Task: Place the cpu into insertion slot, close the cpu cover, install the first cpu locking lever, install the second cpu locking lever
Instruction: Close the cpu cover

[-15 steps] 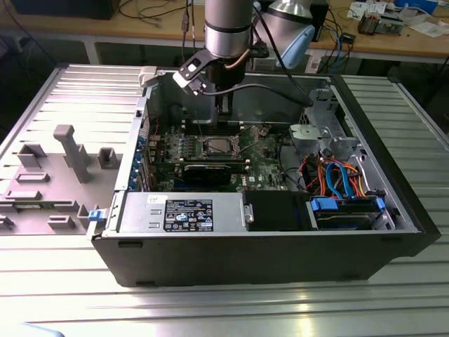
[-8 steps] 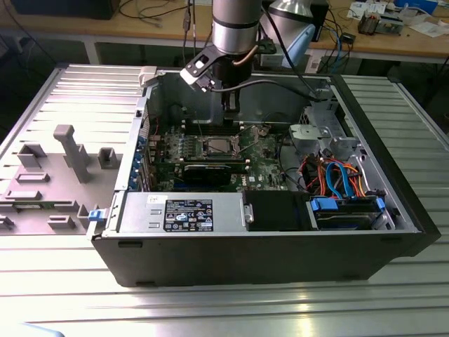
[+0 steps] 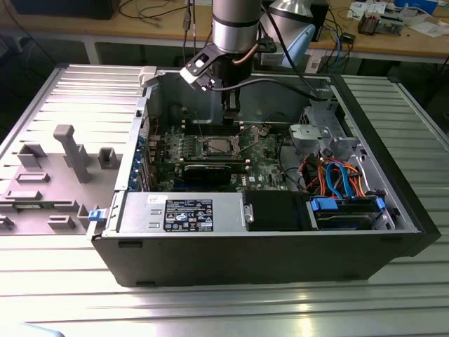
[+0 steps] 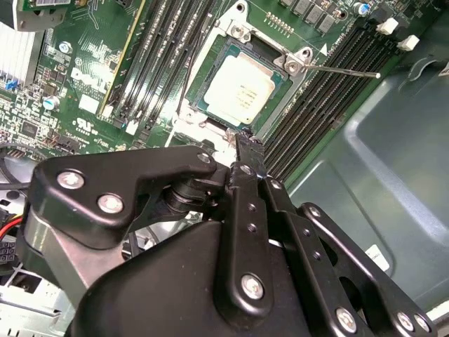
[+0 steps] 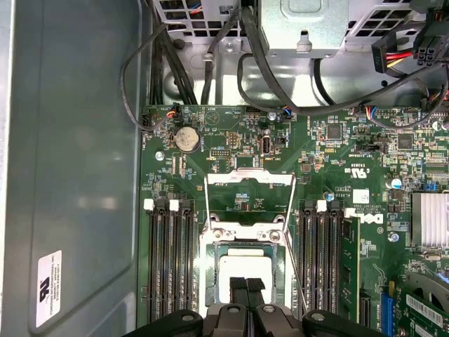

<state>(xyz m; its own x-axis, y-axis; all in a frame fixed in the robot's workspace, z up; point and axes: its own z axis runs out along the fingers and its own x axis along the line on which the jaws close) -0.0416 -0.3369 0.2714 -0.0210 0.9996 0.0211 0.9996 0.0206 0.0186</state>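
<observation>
My hand (image 5: 246, 289) narrow, fingertips together, empty, just above cpu (image 4: 238, 90) lying in insertion slot (image 4: 279, 90). cpu cover (image 5: 249, 174) flipped open. Closing it, I reckon: push frame only, evenly, never chip.

Your cpu (image 5: 245, 264), a silvery-grey square, lies flat in the insertion slot (image 5: 209, 270); the cpu cover (image 5: 249, 184) is swung open at the slot's three o'clock in the exterior view.

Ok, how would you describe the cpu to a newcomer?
Inside the open computer case, find the green circuit board. Between its two banks of long black memory slots sits a square socket; the cpu is the only pale silvery square plate in it.
</observation>
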